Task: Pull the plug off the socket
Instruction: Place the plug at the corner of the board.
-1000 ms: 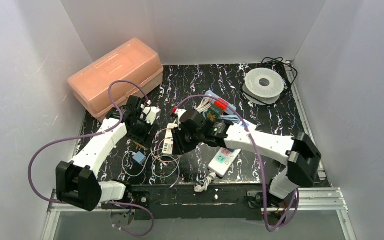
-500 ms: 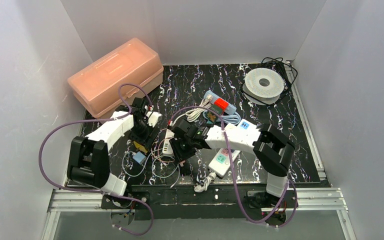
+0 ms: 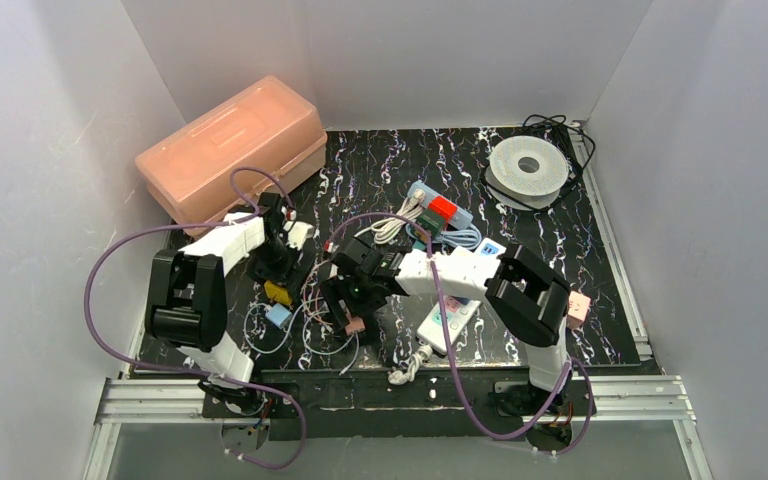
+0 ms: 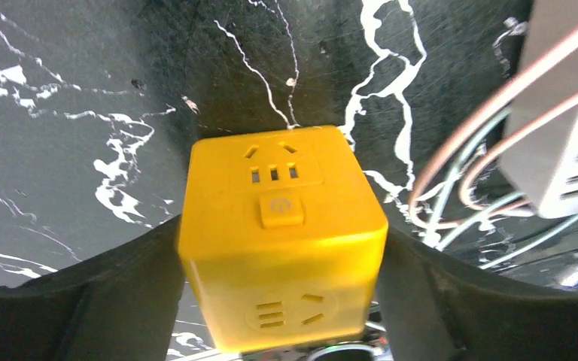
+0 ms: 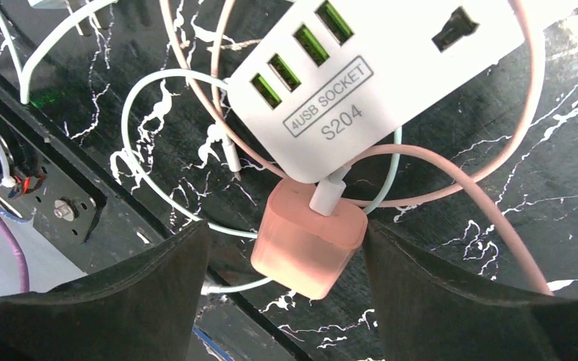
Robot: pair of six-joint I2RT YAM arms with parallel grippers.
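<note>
Right fingers point(image 5: 120, 301) stand apart, loosely flanking the pink plug point(image 5: 308, 244); your left fingers point(image 4: 83, 301) meet the yellow socket cube point(image 4: 282, 241) at its sides, grip uncertain.

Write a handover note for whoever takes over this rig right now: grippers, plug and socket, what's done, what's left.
Left gripper: fingers close against both sides of the yellow cube socket; whether it grips can't be told.
Right gripper: open, straddling the pink charger plug without touching it.
The plug lies by the end of the white USB socket strip; the cube's visible outlets are empty.
Done: plug appears off.
Left: probably only withdrawing both arms.
</note>
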